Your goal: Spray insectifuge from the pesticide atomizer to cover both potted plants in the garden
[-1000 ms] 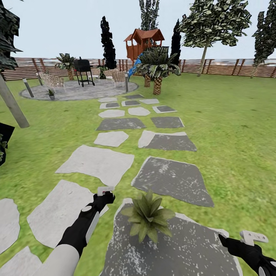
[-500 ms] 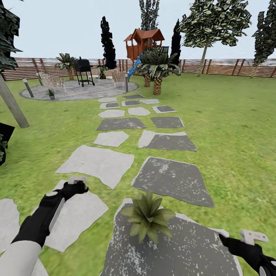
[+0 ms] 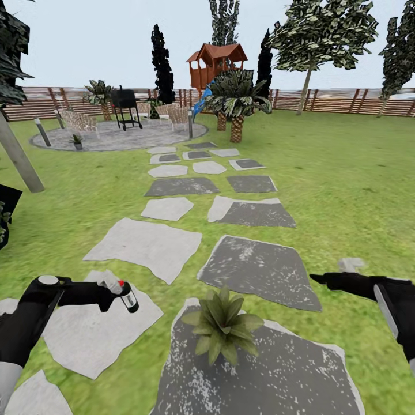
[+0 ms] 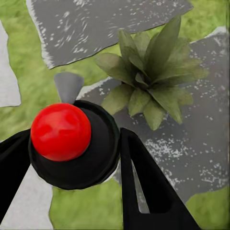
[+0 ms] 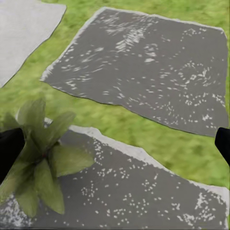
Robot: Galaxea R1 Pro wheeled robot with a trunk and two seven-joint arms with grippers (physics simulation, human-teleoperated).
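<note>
My left gripper (image 3: 115, 291) is shut on the pesticide atomizer (image 3: 128, 298), a slim dark bottle with a red top (image 4: 61, 131), held tilted above a pale slab to the left of the near potted plant (image 3: 222, 327). That plant is a rosette of pointed green leaves on a dark grey slab; it also appears beyond the bottle in the left wrist view (image 4: 151, 79). My right gripper (image 3: 320, 279) hovers open to the right of the plant, which lies off to one side of it (image 5: 38, 158). A second potted plant (image 3: 76, 140) stands far off on the round patio (image 3: 132, 137).
Grey stone slabs (image 3: 147, 245) lead across the lawn to the patio, where a black grill (image 3: 125, 104) and chairs stand. Bollard lamps (image 3: 41, 131), palms (image 3: 235, 101), a wooden playhouse (image 3: 216, 62) and a slatted fence (image 3: 340, 99) lie beyond. A tree trunk (image 3: 17, 155) rises at the left.
My left arm has swung left and turned, so the held atomizer now shows pointing toward the near plant. My right gripper has risen from the lower right to beside the plant.
</note>
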